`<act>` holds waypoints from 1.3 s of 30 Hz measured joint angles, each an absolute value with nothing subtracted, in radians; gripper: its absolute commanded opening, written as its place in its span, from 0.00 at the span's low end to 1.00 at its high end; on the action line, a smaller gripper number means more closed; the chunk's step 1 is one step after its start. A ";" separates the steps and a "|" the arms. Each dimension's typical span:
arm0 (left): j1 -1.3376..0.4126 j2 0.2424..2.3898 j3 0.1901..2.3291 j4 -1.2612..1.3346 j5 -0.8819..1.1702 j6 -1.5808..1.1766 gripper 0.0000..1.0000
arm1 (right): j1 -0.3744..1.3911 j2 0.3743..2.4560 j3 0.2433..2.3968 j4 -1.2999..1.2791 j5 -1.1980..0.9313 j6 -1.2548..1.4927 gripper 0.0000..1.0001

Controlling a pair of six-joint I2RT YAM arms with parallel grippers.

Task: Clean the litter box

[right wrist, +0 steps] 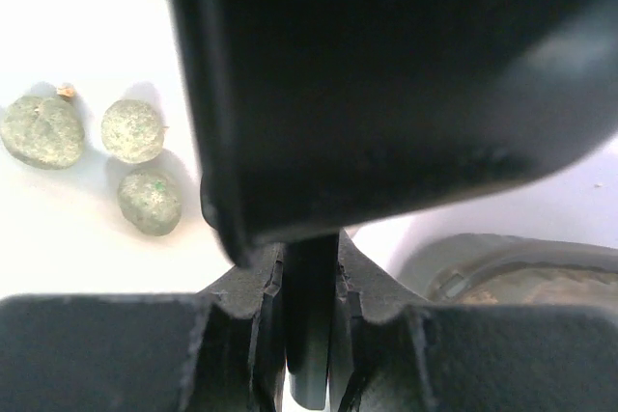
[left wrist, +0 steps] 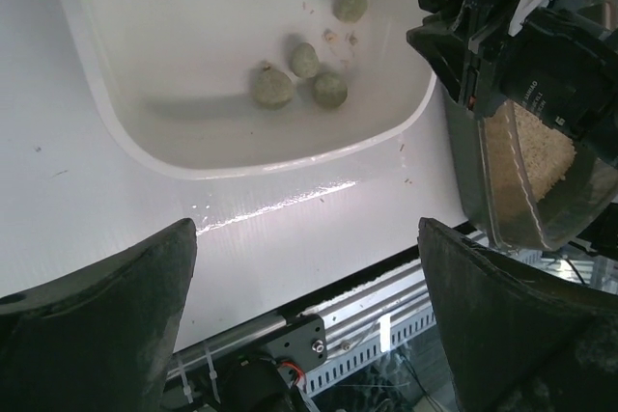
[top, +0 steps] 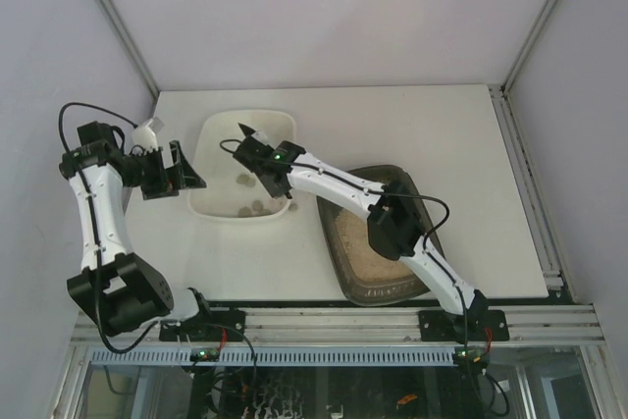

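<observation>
On the right side of the table, near the front edge, sits the litter box [top: 378, 293], beige litter in it, right next to the white tray [top: 224, 159]. The right gripper [top: 257, 147] is clamped tight on the handle of the black scoop [right wrist: 386, 74] and hangs over the white tray, where a handful of grey-green clumps [left wrist: 273, 87] lie. The left gripper [top: 169, 174] hovers just left of the tray, jaws spread wide, holding nothing.

Clumps [top: 257, 208] lie in the tray [top: 221, 211], just left of the litter box [top: 348, 247].
</observation>
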State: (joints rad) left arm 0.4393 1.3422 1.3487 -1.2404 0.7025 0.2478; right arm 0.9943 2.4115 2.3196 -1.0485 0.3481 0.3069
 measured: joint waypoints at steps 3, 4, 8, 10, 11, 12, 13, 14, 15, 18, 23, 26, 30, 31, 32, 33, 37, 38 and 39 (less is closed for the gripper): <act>0.439 1.312 1.341 -1.214 0.686 0.236 1.00 | 1.005 2.411 2.319 -1.039 0.395 0.269 0.00; 0.439 1.305 1.341 -1.208 0.683 0.235 1.00 | 1.008 2.410 2.317 -1.035 0.407 0.264 0.00; 0.439 1.289 1.341 -1.194 0.683 0.228 1.00 | 1.010 2.354 2.233 -0.987 0.426 0.273 0.00; 0.434 1.289 1.341 -1.188 0.672 0.221 1.00 | 1.010 2.267 2.134 -0.943 0.414 0.289 0.00; 0.430 1.289 1.341 -1.186 0.662 0.219 1.00 | 1.010 2.218 2.088 -0.927 0.405 0.301 0.00; 0.418 1.288 1.341 -1.182 0.644 0.216 1.00 | 1.010 2.156 2.029 -0.898 0.389 0.318 0.00; 0.406 1.288 1.340 -1.178 0.629 0.213 1.00 | 1.011 2.084 1.972 -0.877 0.374 0.338 0.00; 0.388 1.286 1.339 -1.170 0.609 0.209 1.00 | 1.012 1.995 1.907 -0.850 0.356 0.363 0.00; 0.369 1.281 1.334 -1.158 0.593 0.202 1.00 | 1.014 1.921 1.860 -0.833 0.347 0.383 0.00; 0.323 1.253 1.308 -1.128 0.556 0.191 1.00 | 1.022 1.691 1.718 -0.781 0.322 0.457 0.00; 0.298 1.244 1.291 -1.116 0.547 0.183 1.00 | 1.023 1.385 1.418 -0.759 0.242 0.615 0.00; 0.295 1.247 1.288 -1.113 0.546 0.179 1.00 | 1.005 1.291 1.222 -0.793 0.195 0.696 0.00; 0.289 1.246 1.287 -1.103 0.548 0.175 1.00 | 0.931 1.184 1.000 -0.859 0.084 0.785 0.00; 0.287 1.245 1.282 -1.099 0.548 0.175 1.00 | 0.912 1.151 0.966 -0.870 0.054 0.804 0.00; 0.286 1.243 1.277 -1.097 0.548 0.175 1.00 | 0.892 1.114 0.939 -0.876 0.022 0.822 0.00; 0.285 1.241 1.271 -1.097 0.547 0.175 1.00 | 0.868 1.073 0.915 -0.881 -0.011 0.838 0.00; 0.281 1.233 1.254 -1.097 0.544 0.175 1.00 | 0.800 0.953 0.857 -0.877 -0.153 0.883 0.00; 0.281 1.231 1.253 -1.095 0.544 0.175 1.00 | 0.789 0.937 0.844 -0.877 -0.184 0.891 0.00; 0.281 1.230 1.253 -1.095 0.543 0.175 1.00 | 0.778 0.923 0.828 -0.875 -0.217 0.901 0.00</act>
